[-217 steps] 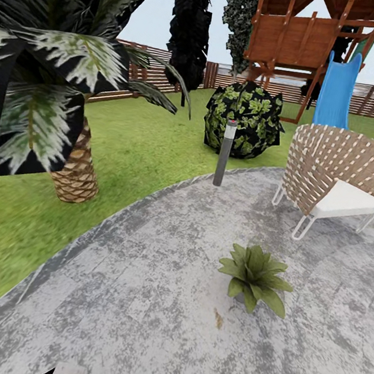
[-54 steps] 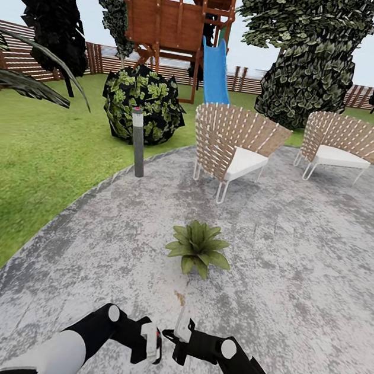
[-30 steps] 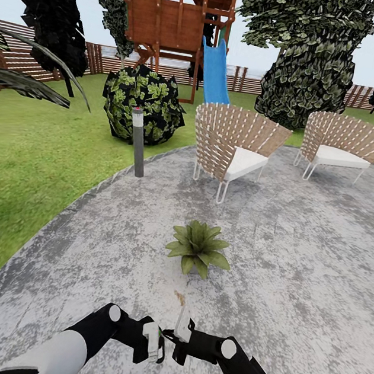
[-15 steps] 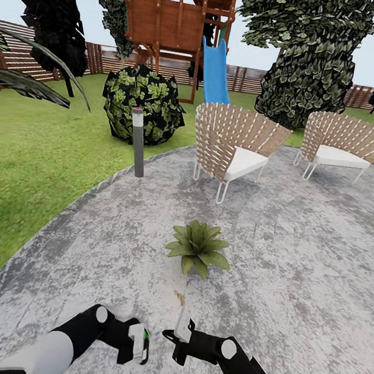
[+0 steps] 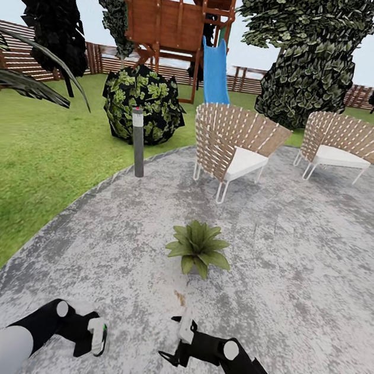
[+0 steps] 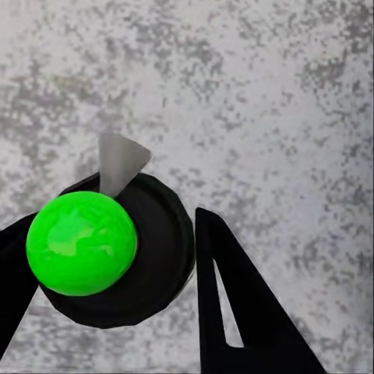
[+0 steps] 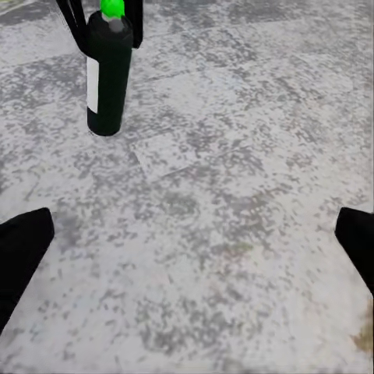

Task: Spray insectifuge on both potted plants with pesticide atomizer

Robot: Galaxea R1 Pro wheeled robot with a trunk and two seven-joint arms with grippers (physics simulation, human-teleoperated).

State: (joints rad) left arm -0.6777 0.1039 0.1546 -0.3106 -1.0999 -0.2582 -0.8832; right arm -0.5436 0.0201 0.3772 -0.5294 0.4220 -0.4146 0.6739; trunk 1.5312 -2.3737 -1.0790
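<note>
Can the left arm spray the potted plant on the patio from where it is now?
Probably not yet: the left pincer holds the pesticide atomizer low, well short of the potted plant, though bare patio lies between.

The head camera looks forward and down across the patio (image 5: pixel 293 275) toward chairs (image 5: pixel 232 143) and fence (image 5: pixel 43 64), both arms low in front. The left wrist camera stares straight down, very close onto the atomizer (image 6: pixel 105 249) top. The right wrist camera sits low, facing across the paving; it shares that atomizer (image 7: pixel 107 74).

atomizer (image 7: pixel 108 74) upright (green-capped); plant (image 5: pixel 198 247) beyond
</note>
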